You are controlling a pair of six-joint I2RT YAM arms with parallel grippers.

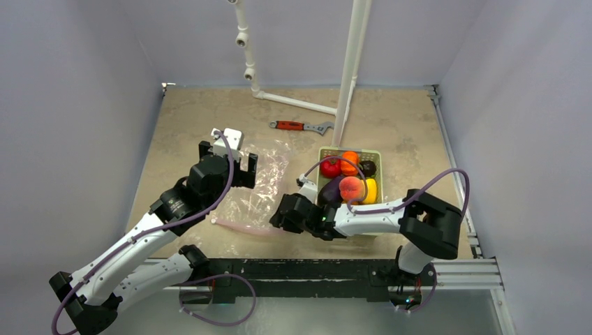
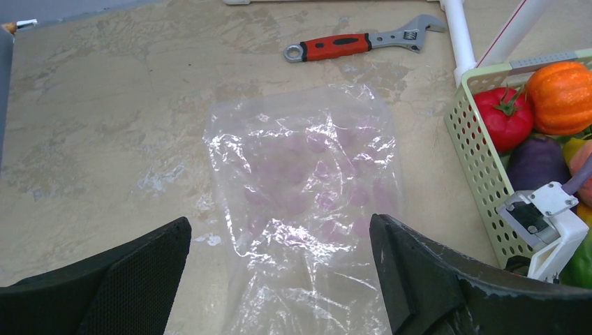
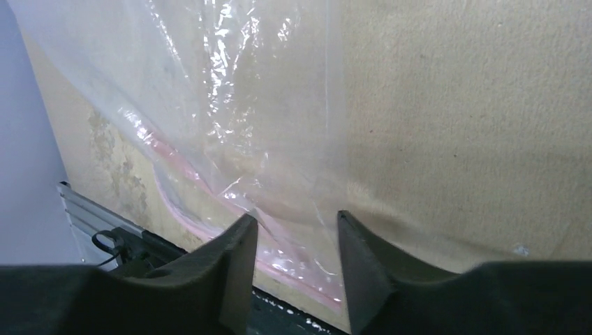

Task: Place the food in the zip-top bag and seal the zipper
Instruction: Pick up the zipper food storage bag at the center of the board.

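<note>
Looks like the bag-opening step. The zip-top bag (image 2: 307, 174) lies flat on the table (image 1: 405, 125) with its zipper (image 3: 202, 178) at the near edge. The food (image 1: 349, 183) is all in the green basket (image 1: 322, 155). The right tool (image 3: 297, 230) sits low at the zipper corner, fingers slightly apart, and the left tool (image 2: 279, 237) hangs wide apart over the bag. Best bet is for the right one to nip just the top layer, not both.

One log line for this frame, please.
zip-top bag: flat | food: in basket | left fingers: open over bag | right fingers: open by zipper
</note>
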